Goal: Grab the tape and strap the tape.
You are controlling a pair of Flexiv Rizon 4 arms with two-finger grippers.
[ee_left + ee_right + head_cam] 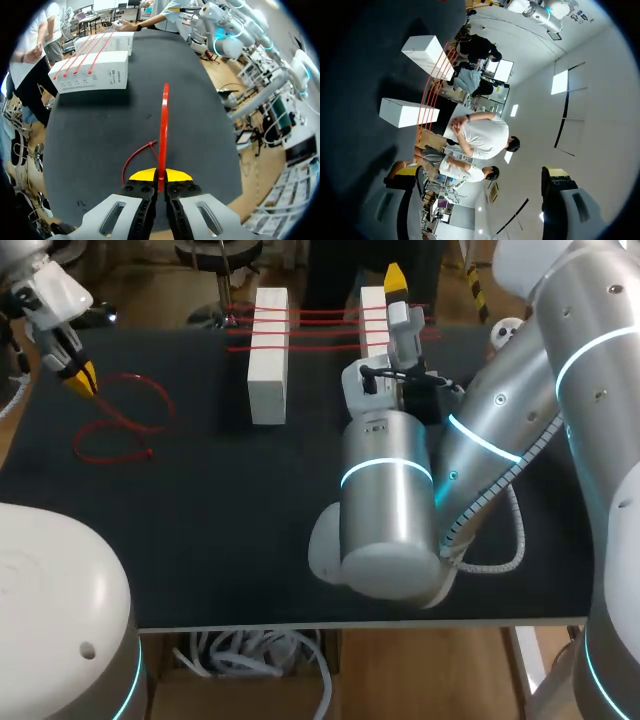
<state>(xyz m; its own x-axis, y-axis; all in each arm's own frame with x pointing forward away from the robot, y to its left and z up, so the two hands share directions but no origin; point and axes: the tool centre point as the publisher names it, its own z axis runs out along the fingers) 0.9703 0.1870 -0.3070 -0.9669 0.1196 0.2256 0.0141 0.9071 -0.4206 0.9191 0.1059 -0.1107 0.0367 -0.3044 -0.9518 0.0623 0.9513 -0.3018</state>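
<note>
While the left gripper (80, 378) hung over the black table (250, 540), well out to the side of the nearer white block (268, 355), its two yellow fingertips (142, 175) were pinched tight together on the red tape (163, 125). Oh, that was a firm hold: the strip stood edge-on between the pads, one on each side. From that grip the tape ran straight ahead of the fingers, pointing towards the block, then dropped and curled back in loose loops on the table under and beside the gripper. None of that loose tape touched the block; it lay clearly apart from it.

Across the top of the nearer white block, four red strands (320, 325) stretched taut to a second white block (373, 315) just beyond it.

And the right gripper (481, 172)? It sat past that far side of the block, close by the second one, fingers spread wide, nothing between them at all.
</note>
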